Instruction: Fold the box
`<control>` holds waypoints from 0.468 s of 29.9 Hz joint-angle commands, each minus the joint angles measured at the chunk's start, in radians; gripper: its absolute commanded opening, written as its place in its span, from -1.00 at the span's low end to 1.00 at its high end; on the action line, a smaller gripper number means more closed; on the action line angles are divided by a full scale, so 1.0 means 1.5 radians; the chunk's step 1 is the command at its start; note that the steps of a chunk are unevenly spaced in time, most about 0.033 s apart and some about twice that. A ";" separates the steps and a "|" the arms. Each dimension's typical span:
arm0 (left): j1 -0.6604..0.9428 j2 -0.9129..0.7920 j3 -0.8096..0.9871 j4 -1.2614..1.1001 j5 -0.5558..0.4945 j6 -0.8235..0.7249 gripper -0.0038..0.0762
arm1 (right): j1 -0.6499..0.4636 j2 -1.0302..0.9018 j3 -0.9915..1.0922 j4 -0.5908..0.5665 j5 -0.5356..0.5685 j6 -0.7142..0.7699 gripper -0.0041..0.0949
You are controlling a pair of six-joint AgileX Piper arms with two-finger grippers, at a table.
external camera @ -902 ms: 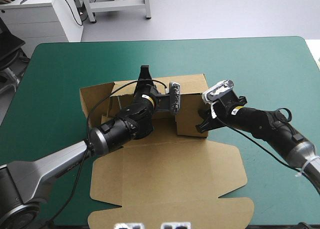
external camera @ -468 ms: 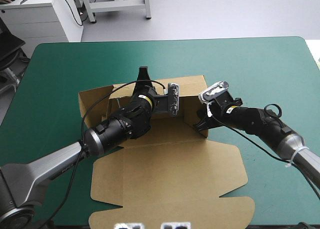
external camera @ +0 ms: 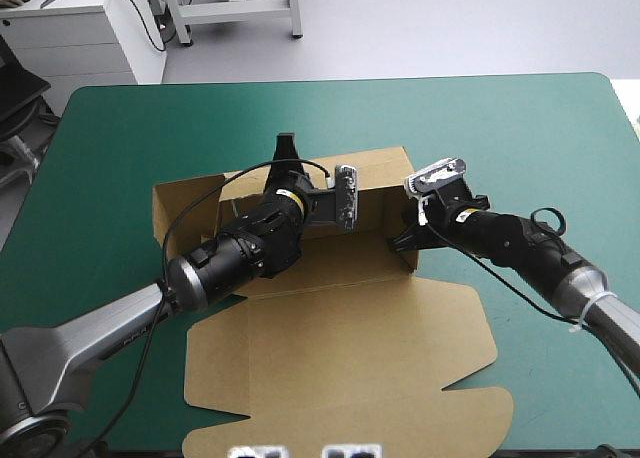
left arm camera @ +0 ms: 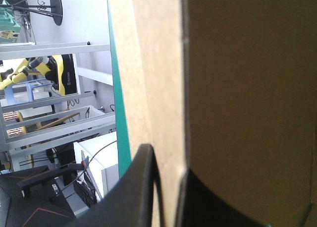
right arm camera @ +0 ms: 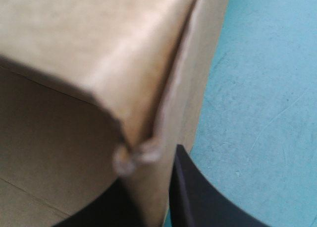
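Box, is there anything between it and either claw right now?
Nothing visible does. The left claw is shut on the far wall of the box, and the right claw is shut on its right-hand wall, so both already grip the board directly.

A brown cardboard box sits midway across the teal-green covered bench, its raised walls toward the far edge and its flat lid spread toward the near edge. The black-fingered left hand reaches in from the left across the tray to the far wall, which stands pinched between its fingers. The black-fingered right hand, coming from the right, clamps the right wall at its near corner, just behind the lid.
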 commanded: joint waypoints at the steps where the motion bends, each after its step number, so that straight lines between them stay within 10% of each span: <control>1: -0.009 -0.021 -0.002 -0.076 0.021 -0.004 -0.91 | 0.006 -0.023 -0.025 0.049 -0.044 -0.007 -0.92; 14: -0.050 -0.092 -0.008 -0.105 0.051 -0.005 0.13 | 0.036 0.071 -0.034 0.050 -0.169 -0.004 -0.92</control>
